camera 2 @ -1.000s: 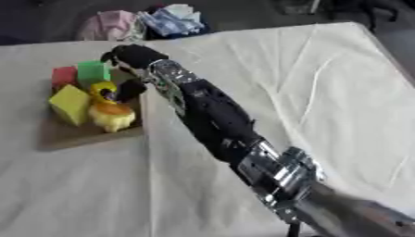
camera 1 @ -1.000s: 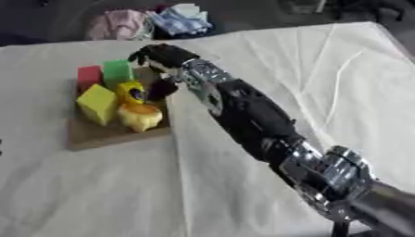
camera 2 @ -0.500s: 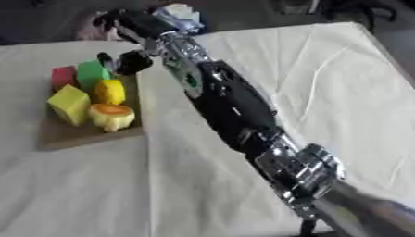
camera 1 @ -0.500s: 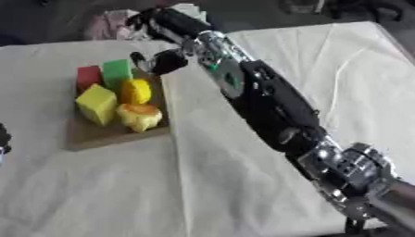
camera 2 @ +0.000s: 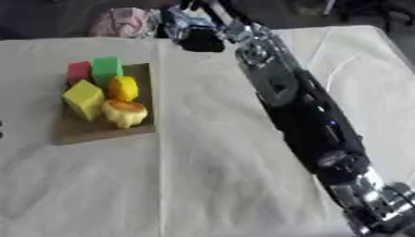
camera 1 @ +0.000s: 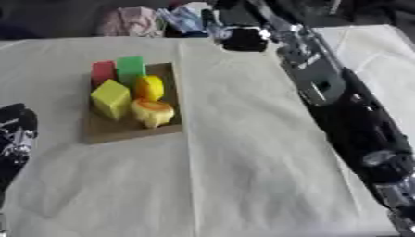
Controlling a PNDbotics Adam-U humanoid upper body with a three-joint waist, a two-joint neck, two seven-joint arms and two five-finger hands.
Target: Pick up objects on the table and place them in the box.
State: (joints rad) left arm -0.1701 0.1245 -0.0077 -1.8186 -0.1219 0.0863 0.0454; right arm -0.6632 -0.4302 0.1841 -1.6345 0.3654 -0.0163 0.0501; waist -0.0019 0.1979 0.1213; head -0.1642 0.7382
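Note:
A shallow brown box (camera 1: 101, 132) lies on the white cloth at the left. It holds a red block (camera 1: 102, 71), a green block (camera 1: 129, 69), a yellow block (camera 1: 110, 98), a yellow oval piece (camera 1: 149, 87) and a yellow-orange round piece (camera 1: 152, 112). My right arm (camera 1: 340, 106) stretches from the lower right up to the far edge, where my right hand (camera 1: 242, 38) hangs blurred and dark, well beyond the box and apart from it. My left hand (camera 1: 15, 134) rests open at the left edge, near the box's front corner.
Crumpled pink cloth (camera 2: 120, 22) and blue-white cloth (camera 2: 180, 19) lie beyond the table's far edge, near my right hand. The white cloth (camera 1: 243, 176) covers the table, with folds at the right.
My right hand has risen from the box toward the far edge. The yellow oval piece now lies uncovered in the box. The camera has also shifted.

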